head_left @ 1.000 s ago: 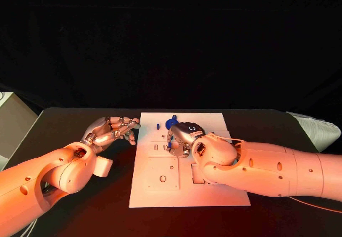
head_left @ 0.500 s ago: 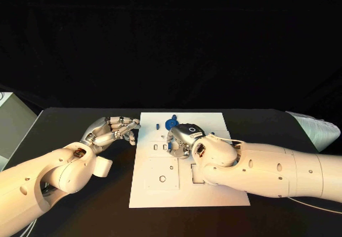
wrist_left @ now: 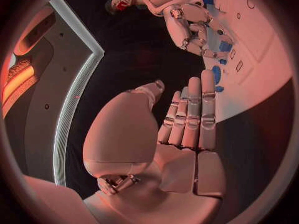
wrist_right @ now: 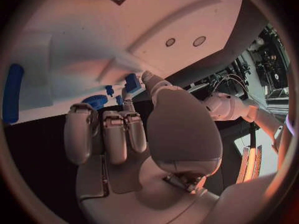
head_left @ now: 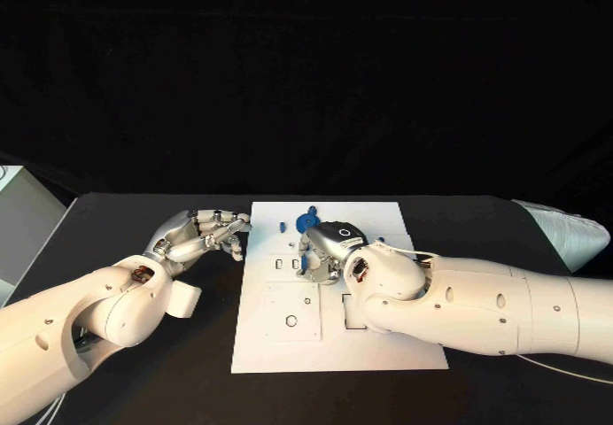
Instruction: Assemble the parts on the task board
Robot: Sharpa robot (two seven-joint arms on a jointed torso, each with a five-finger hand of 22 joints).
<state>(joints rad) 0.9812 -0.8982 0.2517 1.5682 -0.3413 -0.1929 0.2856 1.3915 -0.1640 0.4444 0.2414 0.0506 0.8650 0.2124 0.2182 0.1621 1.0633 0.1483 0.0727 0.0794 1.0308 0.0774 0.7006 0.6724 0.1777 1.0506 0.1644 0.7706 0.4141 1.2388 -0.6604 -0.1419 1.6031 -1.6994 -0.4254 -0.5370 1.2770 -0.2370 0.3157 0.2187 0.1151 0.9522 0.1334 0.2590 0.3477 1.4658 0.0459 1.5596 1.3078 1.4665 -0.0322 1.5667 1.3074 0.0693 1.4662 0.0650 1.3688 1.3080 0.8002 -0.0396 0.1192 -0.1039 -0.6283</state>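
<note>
1. Head view. White task board (head_left: 335, 350) lies flat on the black table (head_left: 115, 230), between the two hands. The right hand (head_left: 326, 252) sits over the board's far half, fingers curled downward toward the plate; its own back hides what the fingertips touch, so a hold cannot be told. A round blue part (head_left: 306, 220) lies on the board just beyond this hand; a small blue peg (head_left: 283, 227) stands beside it, toward the left hand. The left hand (head_left: 205, 235) hangs off the board's edge over bare table, fingers bent inward, nothing in them.

2. Left wrist view. Left hand (wrist_left: 181, 129): fingers straight and pressed together, thumb alongside, palm bare. Beyond the fingertips, the board's edge (wrist_left: 264, 79) with several blue parts (wrist_left: 216, 73); the right hand (wrist_left: 193, 27) reaches down onto them.

3. Right wrist view. Right hand (wrist_right: 134, 134): fingers curled close, thumb forward. Blue parts (wrist_right: 131, 82) lie at the fingertips; contact cannot be told. A long blue part (wrist_right: 12, 92) lies well apart on the board (wrist_right: 187, 15).
</note>
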